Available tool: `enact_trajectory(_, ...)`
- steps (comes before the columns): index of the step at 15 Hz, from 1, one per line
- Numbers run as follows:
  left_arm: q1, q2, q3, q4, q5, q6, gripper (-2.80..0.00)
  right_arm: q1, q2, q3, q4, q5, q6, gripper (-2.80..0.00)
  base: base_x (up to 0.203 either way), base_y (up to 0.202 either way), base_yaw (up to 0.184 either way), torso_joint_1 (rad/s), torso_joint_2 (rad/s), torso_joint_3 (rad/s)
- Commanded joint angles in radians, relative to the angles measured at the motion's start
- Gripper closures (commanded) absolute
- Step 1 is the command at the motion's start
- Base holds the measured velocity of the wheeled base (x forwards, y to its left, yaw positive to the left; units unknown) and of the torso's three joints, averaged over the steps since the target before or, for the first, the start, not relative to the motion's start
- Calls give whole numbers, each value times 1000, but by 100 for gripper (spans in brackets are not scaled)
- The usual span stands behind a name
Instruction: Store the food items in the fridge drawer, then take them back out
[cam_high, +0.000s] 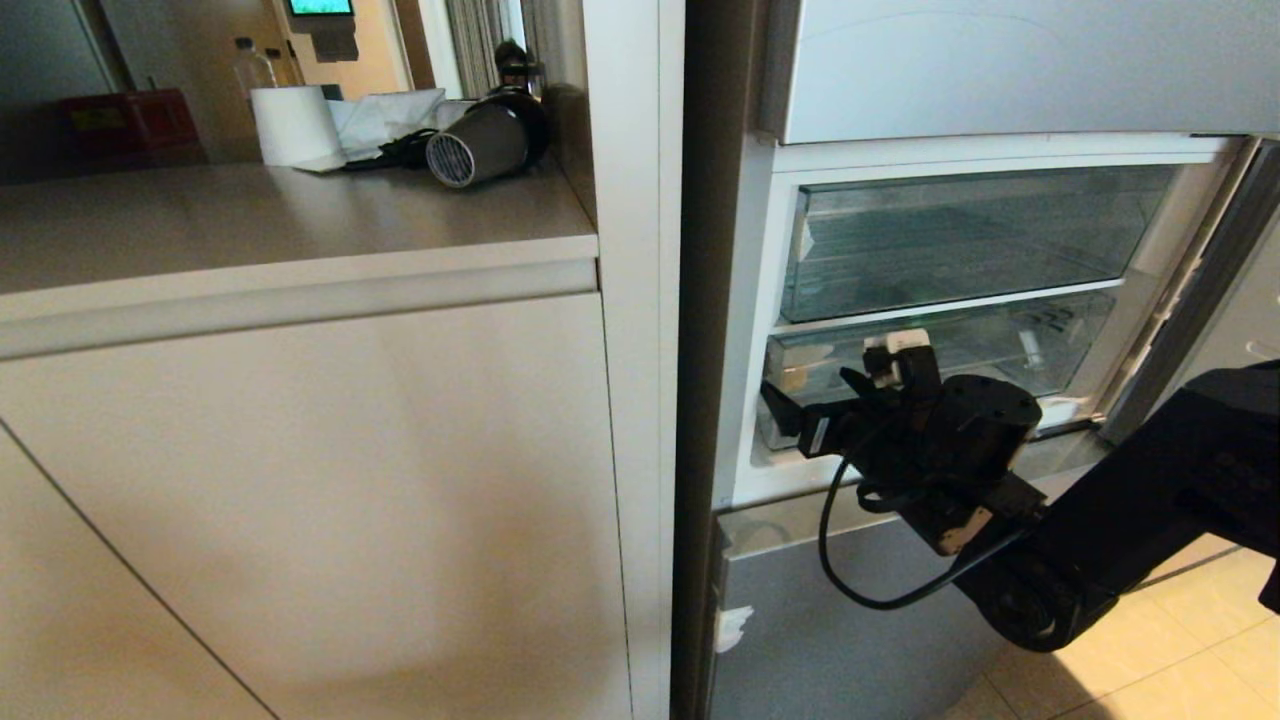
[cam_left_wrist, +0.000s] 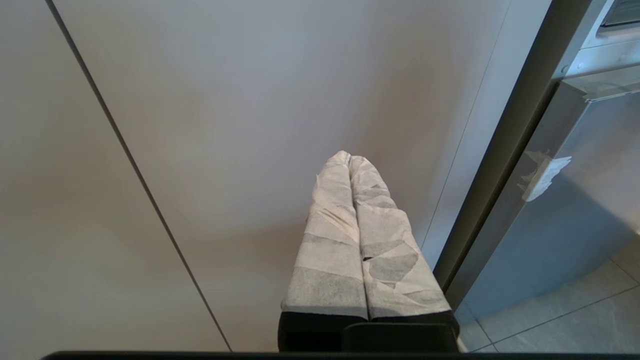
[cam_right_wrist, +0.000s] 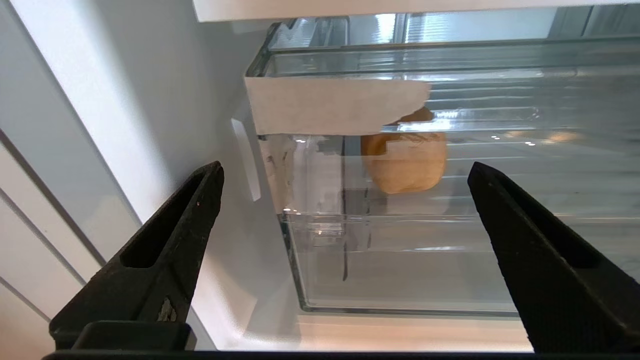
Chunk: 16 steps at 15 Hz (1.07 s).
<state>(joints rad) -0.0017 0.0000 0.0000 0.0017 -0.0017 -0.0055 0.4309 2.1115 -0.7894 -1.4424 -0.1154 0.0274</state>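
Head view: right gripper (cam_high: 815, 395), jaws spread and grasping nothing, just before the lower fridge drawer (cam_high: 1000, 345); paper roll (cam_high: 293, 125) and hair dryer (cam_high: 487, 140) on the table (cam_high: 250, 225). Left wrist view: left gripper (cam_left_wrist: 350, 160), taped fingers pressed together, empty, facing a beige cabinet door (cam_left_wrist: 250, 100). Right wrist view: tan potato-like lump (cam_right_wrist: 405, 160) inside the see-through drawer, behind a paper label (cam_right_wrist: 335, 105).

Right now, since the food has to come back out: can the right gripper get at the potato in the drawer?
Probably not yet: the right gripper is open and faces the potato, but the clear front wall of the fridge drawer stands between them.
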Motion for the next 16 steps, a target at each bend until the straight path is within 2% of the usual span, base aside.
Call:
enact_trajectory(1, 0, 2, 0, 0, 0, -1, 0, 5, 4, -2, -9, -1, 2, -280, 0, 0, 0, 0, 0, 0)
enact_trajectory(16, 0, 2, 0, 0, 0, -1, 0, 8, -1, 10, -9, -4, 8, -280, 0, 0, 0, 0, 0, 0)
